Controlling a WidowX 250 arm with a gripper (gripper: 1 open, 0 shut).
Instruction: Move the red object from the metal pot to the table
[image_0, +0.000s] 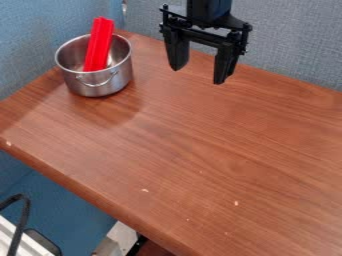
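Observation:
The red object (99, 45) stands tilted inside the metal pot (94, 72), its upper end sticking out above the rim. The pot sits at the far left of the wooden table (201, 140). My gripper (201, 62) hangs to the right of the pot, above the table's back part, pointing down. Its two black fingers are spread apart with nothing between them. It is clear of both the pot and the red object.
A blue wall runs behind the table at the back and left. The table's front edge runs diagonally from the left to the bottom middle, with the floor and a dark cable below it.

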